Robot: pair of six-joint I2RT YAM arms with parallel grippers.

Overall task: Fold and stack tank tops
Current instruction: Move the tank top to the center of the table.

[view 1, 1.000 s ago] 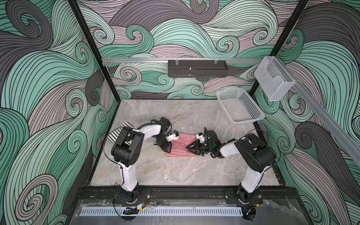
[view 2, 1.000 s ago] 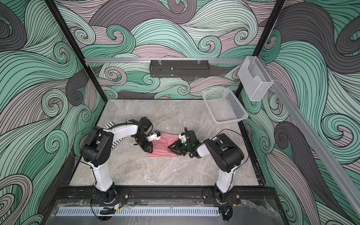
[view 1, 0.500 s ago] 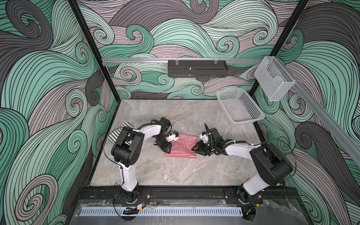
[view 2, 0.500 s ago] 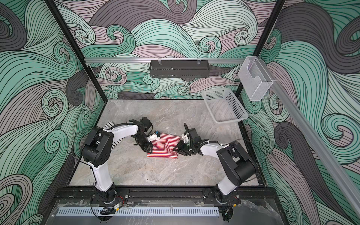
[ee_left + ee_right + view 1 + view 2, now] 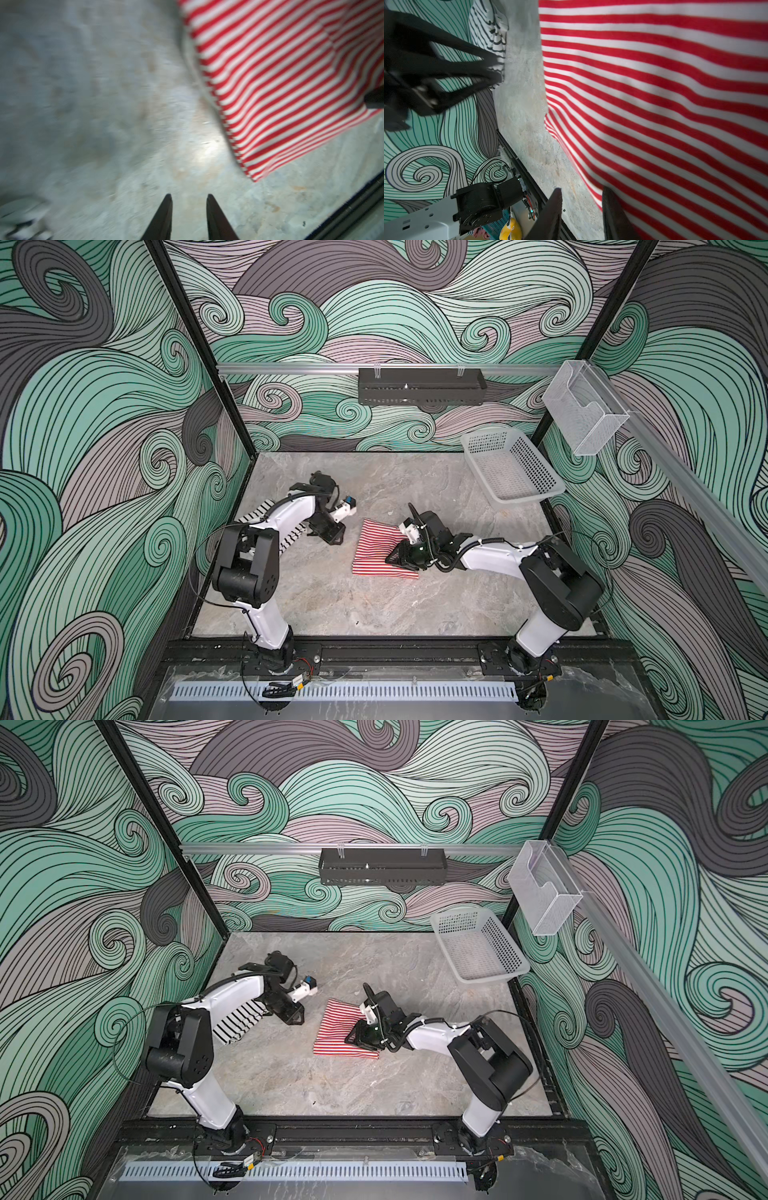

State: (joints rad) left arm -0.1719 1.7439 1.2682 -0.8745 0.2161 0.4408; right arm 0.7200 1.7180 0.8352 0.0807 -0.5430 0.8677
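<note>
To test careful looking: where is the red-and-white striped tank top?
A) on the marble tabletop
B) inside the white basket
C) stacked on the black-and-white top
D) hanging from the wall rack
A: the red-and-white tank top lies on the tabletop, apart from the black-and-white tank top and the basket.

The red-and-white tank top (image 5: pixel 374 549) is soft striped knit cloth, matt, lying in gentle ripples. The black-and-white tank top (image 5: pixel 237 1021) looks like the same matt knit. Under these 2, the table (image 5: pixel 332 605) is a smooth grey marble-look surface with a dull sheen. The fingers (image 5: pixel 164 216) of my left gripper (image 5: pixel 189 196) are matt black plastic, like those of my right gripper (image 5: pixel 581 190). My left arm (image 5: pixel 291 510) and right arm (image 5: pixel 494 560) wear glossy white shells over black joints. The basket (image 5: pixel 530 497) is white perforated plastic, the bin (image 5: pixel 582 414) white wire mesh, the tray (image 5: pixel 419 387) matt black perforated metal, the rail (image 5: pixel 291 368) pale brushed metal.
</note>
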